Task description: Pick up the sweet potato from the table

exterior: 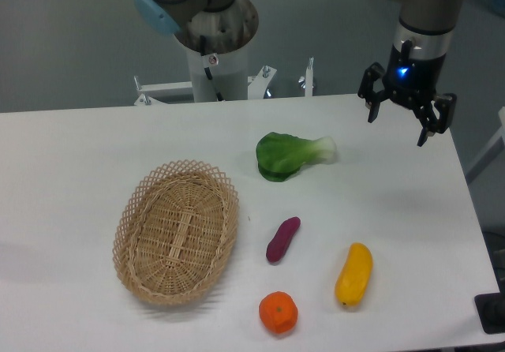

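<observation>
The sweet potato [282, 239] is a small dark purple-magenta tuber lying on the white table [71, 155], right of the basket and below the green vegetable. My gripper [397, 129] hangs above the table's far right corner, well up and to the right of the sweet potato. Its fingers are spread open and hold nothing.
A woven wicker basket [177, 230] sits left of the sweet potato. A green leafy vegetable [289, 155] lies behind it. A yellow elongated fruit [354, 274] lies to its right and a round orange [278, 312] near the front edge. The arm's base [215, 44] stands at the back.
</observation>
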`<state>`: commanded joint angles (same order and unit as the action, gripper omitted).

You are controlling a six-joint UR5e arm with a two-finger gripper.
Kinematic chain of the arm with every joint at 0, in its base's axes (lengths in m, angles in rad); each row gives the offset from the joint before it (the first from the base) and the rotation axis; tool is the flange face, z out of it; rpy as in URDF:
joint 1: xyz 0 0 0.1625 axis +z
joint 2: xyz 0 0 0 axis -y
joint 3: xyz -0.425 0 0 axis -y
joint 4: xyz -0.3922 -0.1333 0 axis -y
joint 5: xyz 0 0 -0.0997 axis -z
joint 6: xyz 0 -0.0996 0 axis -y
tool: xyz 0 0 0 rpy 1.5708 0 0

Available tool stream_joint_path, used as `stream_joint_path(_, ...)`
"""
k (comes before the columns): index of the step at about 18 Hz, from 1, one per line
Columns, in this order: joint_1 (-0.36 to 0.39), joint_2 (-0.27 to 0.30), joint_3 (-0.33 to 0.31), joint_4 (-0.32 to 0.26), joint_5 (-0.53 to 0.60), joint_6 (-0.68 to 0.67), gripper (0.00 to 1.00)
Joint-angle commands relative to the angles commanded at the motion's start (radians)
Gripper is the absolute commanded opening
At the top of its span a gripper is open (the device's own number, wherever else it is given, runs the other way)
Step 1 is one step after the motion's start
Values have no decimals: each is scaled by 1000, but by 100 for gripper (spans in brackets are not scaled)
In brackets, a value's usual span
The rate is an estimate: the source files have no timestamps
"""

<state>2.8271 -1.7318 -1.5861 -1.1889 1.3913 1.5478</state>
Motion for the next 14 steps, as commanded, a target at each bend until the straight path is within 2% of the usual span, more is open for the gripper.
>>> stream_joint_path(10,-8,-2,-12,6,-5,-3,100)
stream_joint_path(14,-29,-6,-11,11,-8,-64,100)
